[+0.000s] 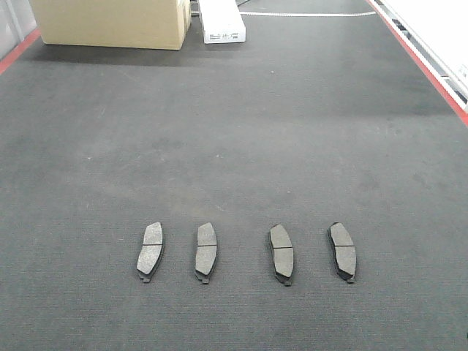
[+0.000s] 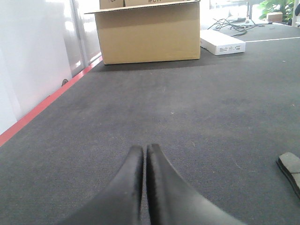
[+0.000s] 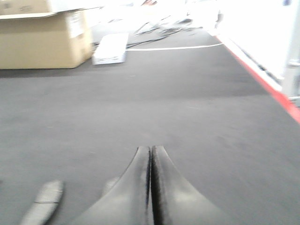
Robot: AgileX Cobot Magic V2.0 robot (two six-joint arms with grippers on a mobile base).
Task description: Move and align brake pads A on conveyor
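Note:
Several dark grey brake pads lie in a row on the charcoal conveyor (image 1: pixel 234 146), long sides pointing away from me: the leftmost pad (image 1: pixel 151 251), the second pad (image 1: pixel 206 252), the third pad (image 1: pixel 281 254) and the rightmost pad (image 1: pixel 342 251). No gripper shows in the front view. My left gripper (image 2: pixel 145 150) is shut on nothing, well above bare belt, with one pad's end (image 2: pixel 290 168) at the right edge of its view. My right gripper (image 3: pixel 151 150) is shut and empty; a pad (image 3: pixel 43 204) lies to its lower left, and another pad (image 3: pixel 111 184) is partly hidden behind it.
A cardboard box (image 1: pixel 113 22) and a flat white box (image 1: pixel 221 25) stand at the belt's far end. Red edge strips run along the left edge (image 1: pixel 16 51) and right edge (image 1: pixel 424 66). A white line (image 1: pixel 307 14) crosses the far belt.

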